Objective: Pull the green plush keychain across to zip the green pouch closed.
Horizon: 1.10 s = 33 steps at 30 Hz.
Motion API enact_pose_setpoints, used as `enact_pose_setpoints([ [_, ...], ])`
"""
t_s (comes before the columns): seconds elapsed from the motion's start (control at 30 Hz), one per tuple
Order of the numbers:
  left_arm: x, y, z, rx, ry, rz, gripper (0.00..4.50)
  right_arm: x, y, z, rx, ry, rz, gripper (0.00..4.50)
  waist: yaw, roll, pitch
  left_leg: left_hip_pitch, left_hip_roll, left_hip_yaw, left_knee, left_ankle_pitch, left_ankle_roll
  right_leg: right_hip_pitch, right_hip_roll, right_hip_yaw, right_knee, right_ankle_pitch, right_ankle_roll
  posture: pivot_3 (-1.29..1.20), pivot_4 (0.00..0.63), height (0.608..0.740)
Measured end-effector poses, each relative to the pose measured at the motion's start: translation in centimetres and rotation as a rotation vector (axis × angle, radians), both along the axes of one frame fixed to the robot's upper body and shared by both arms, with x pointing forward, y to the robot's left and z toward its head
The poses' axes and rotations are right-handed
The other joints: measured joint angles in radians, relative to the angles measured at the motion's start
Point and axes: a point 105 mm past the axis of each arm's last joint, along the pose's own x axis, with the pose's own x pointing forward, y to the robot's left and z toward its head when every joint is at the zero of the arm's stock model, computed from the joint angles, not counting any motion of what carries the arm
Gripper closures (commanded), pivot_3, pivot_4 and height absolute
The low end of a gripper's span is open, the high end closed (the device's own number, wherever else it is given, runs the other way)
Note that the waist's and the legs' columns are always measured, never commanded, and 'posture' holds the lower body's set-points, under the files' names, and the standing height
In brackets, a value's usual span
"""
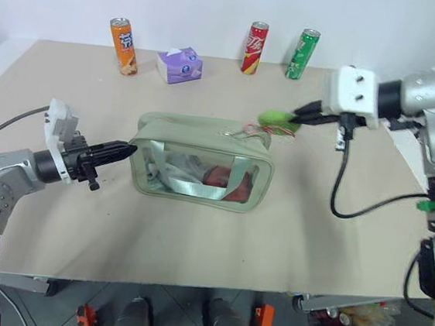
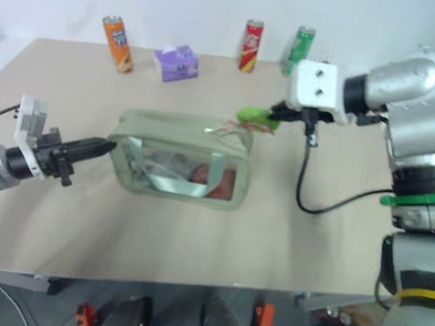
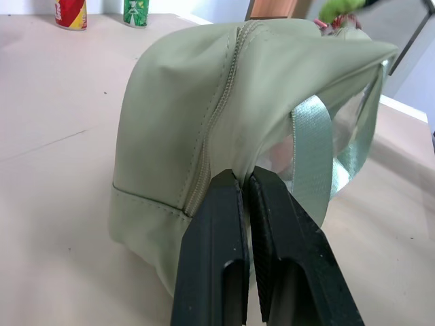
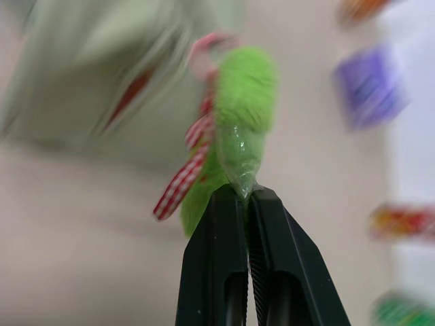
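My left gripper (image 1: pixel 128 150) pinches the green pouch (image 1: pixel 199 163) end; my right gripper (image 1: pixel 294 115), clamped on the green plush keychain (image 1: pixel 273 119), should pull level along the zipper.

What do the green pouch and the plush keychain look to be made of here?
Green pouch: matte woven fabric going by its stitched seams and soft folds; its front window looks like clear glossy plastic, since the contents show through it, and the handles like satiny webbing. Green plush keychain: fuzzy synthetic pile, apparently, with a red-and-white checked ribbon.
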Motion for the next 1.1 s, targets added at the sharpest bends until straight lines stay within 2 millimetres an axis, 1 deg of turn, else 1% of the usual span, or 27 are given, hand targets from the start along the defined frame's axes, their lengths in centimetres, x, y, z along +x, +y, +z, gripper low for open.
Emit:
enact_pose_setpoints([
  [0.07,0.0,0.0,0.0,0.001,-0.001,-0.001,4.5,-0.2,-1.7,-2.0,-0.04,0.041,-0.065,4.48,0.001,0.0,0.0,0.0,0.0,0.0,0.0,0.0,0.0,0.0,0.0,0.0,0.0,0.0,0.0,0.0,0.15,0.74],
  [0.1,-0.2,-0.1,-0.1,0.001,0.001,-0.006,4.5,-0.4,-2.8,-3.3,-0.059,0.073,-0.106,4.48,0.001,0.0,0.0,0.001,0.0,0.0,0.0,0.0,0.0,0.0,0.0,0.0,0.0,0.0,0.0,0.0,0.15,0.74],
  [0.13,-0.3,-0.2,0.0,0.002,-0.002,-0.012,4.5,-0.6,-3.2,-4.3,-0.069,0.093,-0.121,4.48,0.001,0.001,0.0,0.001,0.0,0.0,0.0,0.0,0.0,0.0,0.0,0.001,0.0,0.0,0.0,0.0,0.15,0.74],
  [0.23,-0.4,-0.3,0.0,0.005,-0.003,-0.022,4.5,-1.3,-3.4,-6.9,-0.096,0.138,-0.128,4.48,0.0,0.001,-0.001,0.002,0.0,0.0,0.001,0.0,0.0,0.001,0.0,0.001,0.0,0.001,0.001,0.0,0.15,0.74],
  [0.3,-0.4,-0.3,-0.1,0.005,0.0,-0.025,4.5,-1.6,-3.3,-7.6,-0.101,0.147,-0.128,4.48,0.0,0.001,0.0,0.002,0.0,0.001,0.003,0.0,0.0,0.001,0.0,0.001,0.0,0.002,0.002,0.0,0.15,0.74],
  [0.5,-0.3,-0.5,-0.1,0.007,0.005,-0.031,4.5,-1.5,-3.2,-7.8,-0.088,0.151,-0.155,4.48,0.0,0.001,0.0,0.001,0.0,0.001,0.007,0.0,0.0,0.003,0.0,0.002,0.0,0.002,0.002,0.0,0.15,0.74],
  [0.67,-0.4,-0.5,-0.1,0.007,0.006,-0.036,4.5,-1.2,-3.4,-7.8,-0.086,0.143,-0.174,4.48,0.0,0.001,0.0,0.001,0.0,0.001,0.007,0.0,0.0,0.003,0.0,0.002,0.0,0.002,0.002,0.0,0.15,0.74],
  [0.8,-0.5,-0.7,-0.1,0.009,0.005,-0.045,4.5,-0.3,-4.3,-6.6,-0.082,0.096,-0.216,4.48,0.0,0.001,0.0,0.001,-0.001,0.001,0.007,0.0,0.0,0.002,0.0,0.002,0.0,0.002,0.002,0.0,0.15,0.74],
  [0.93,-0.6,-1.0,-0.1,0.012,0.004,-0.063,4.5,-0.2,-5.5,-5.7,-0.1,0.067,-0.239,4.48,0.002,0.001,-0.001,0.001,-0.002,0.001,0.007,0.0,0.0,0.003,-0.001,0.002,0.0,0.002,0.002,0.0,0.15,0.74],
  [1.03,-0.6,-1.2,-0.1,0.015,0.004,-0.074,4.5,-0.6,-6.5,-5.7,-0.125,0.07,-0.252,4.48,0.005,0.001,-0.001,0.001,-0.003,0.001,0.007,0.0,0.0,0.003,-0.002,0.002,0.0,0.002,0.002,0.0,0.15,0.74],
  [1.1,-0.7,-1.5,0.0,0.016,0.001,-0.086,4.5,-1.2,-7.3,-6.5,-0.142,0.093,-0.259,4.48,0.007,0.0,-0.001,0.001,-0.003,0.001,0.007,0.0,0.0,0.005,-0.002,0.002,-0.001,0.001,0.003,0.0,0.15,0.74],
])
